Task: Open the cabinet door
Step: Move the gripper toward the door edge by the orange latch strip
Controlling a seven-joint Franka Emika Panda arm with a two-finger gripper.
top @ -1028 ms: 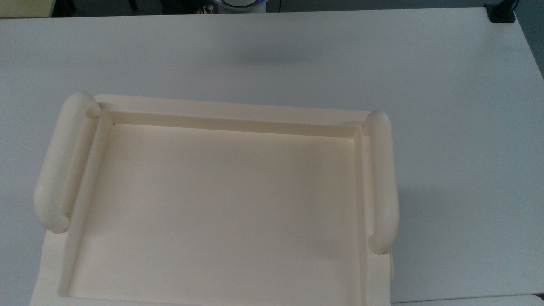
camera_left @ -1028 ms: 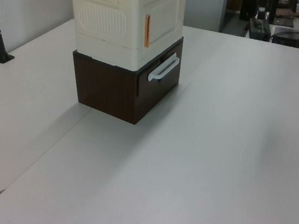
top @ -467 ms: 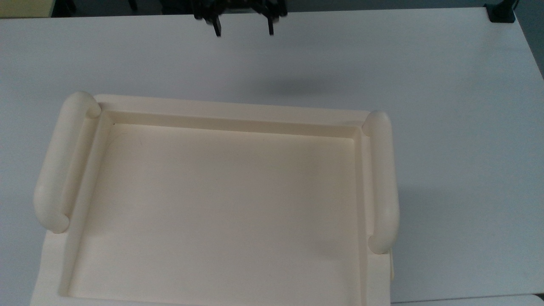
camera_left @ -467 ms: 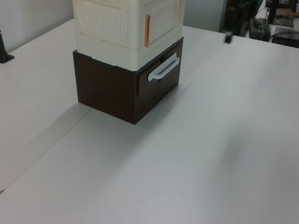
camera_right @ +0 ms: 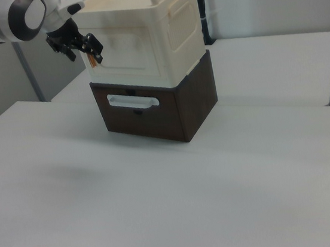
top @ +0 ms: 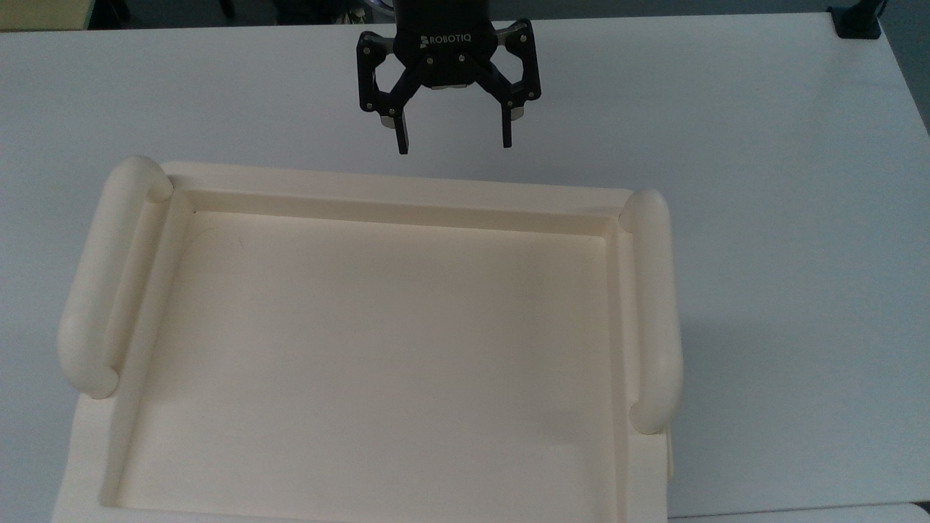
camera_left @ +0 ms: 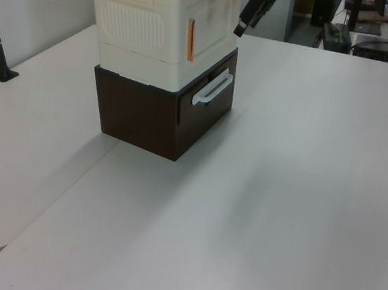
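Hovering with jaws spread, black two-finger gripper (top: 453, 142) just off flat cream cabinet door (camera_right: 121, 51), fronting large cream plastic cabinet (top: 378, 349) atop dark brown drawer box (camera_right: 163, 108); risking missing slim handle, shoving stack.

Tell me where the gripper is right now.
The gripper hangs open in front of the cabinet, near the cabinet door. In the top view it sits above the tray-like top's far rim; in the right view, at the door's left edge.
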